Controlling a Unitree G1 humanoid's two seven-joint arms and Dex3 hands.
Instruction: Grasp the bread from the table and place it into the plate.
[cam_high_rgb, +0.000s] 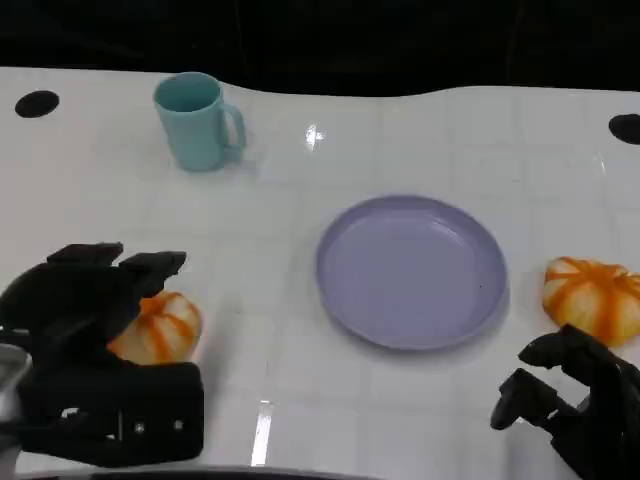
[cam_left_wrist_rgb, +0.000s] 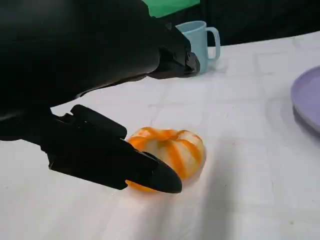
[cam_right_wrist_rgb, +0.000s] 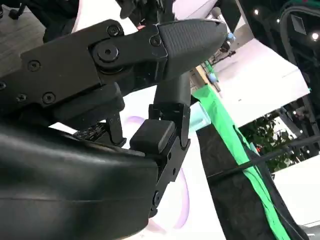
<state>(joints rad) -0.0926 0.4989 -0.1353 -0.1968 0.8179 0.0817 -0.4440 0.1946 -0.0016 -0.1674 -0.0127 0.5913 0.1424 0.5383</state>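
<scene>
Left hand: the left hand (cam_high_rgb: 95, 330) is held at about 8 o'clock above the table (cam_high_rgb: 300, 300), its fingers (cam_left_wrist_rgb: 125, 165) spread by the near bread without clearly closing on it.
Near bread: an orange-and-white striped bread (cam_high_rgb: 160, 328) rests on the table at 8 o'clock, partly covered by the left hand; the left wrist view shows it (cam_left_wrist_rgb: 172, 152) lying flat on the white surface.
Second bread: another striped bread (cam_high_rgb: 592, 298) lies at 3 o'clock, just beside the plate's rim and apart from it.
Plate: the lilac plate (cam_high_rgb: 345, 290) sits slightly right of centre, with nothing on it.
Right hand: the right hand (cam_high_rgb: 575, 395) is at 4 o'clock, near the second bread but not touching it; its fingers are curled inward and hold nothing.
Mug: a pale teal mug (cam_high_rgb: 196, 121) stands upright at 11 o'clock, handle towards the plate's side.
</scene>
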